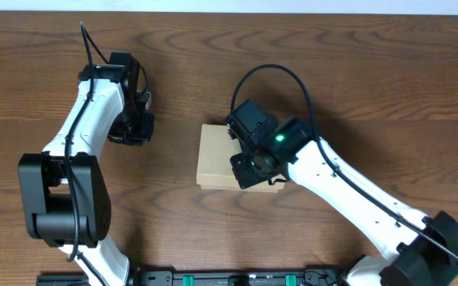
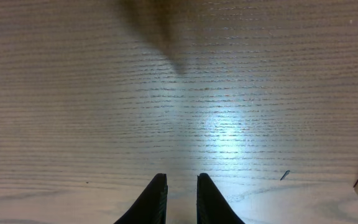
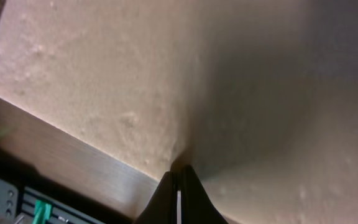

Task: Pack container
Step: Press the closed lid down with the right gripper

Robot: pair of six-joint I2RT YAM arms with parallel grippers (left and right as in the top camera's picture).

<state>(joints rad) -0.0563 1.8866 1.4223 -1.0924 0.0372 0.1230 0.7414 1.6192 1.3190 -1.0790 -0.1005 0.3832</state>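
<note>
Two grippers, one box, one table, as we list them. Item one: box [image 1: 215, 155], plain tan cardboard, lying flat on the wooden table [image 1: 356, 71] with its lid down; in the right wrist view its top [image 3: 104, 74] fills nearly the whole picture. Item two: right gripper [image 1: 254, 167], over the box's right half, its jaws pressed fully together with nothing between them; up close the tips [image 3: 179, 174] sit right at the cardboard surface, by a faint crease, though we cannot tell whether they press on it. Item three: left gripper [image 1: 131, 133], well to the left of the box, above bare wood and apart from it. Its two dark fingers [image 2: 156, 199] stand a narrow gap apart, and we see nothing held between them, only lit wood grain beyond. A pale sliver at the right edge of that view may be the box's corner.
</note>
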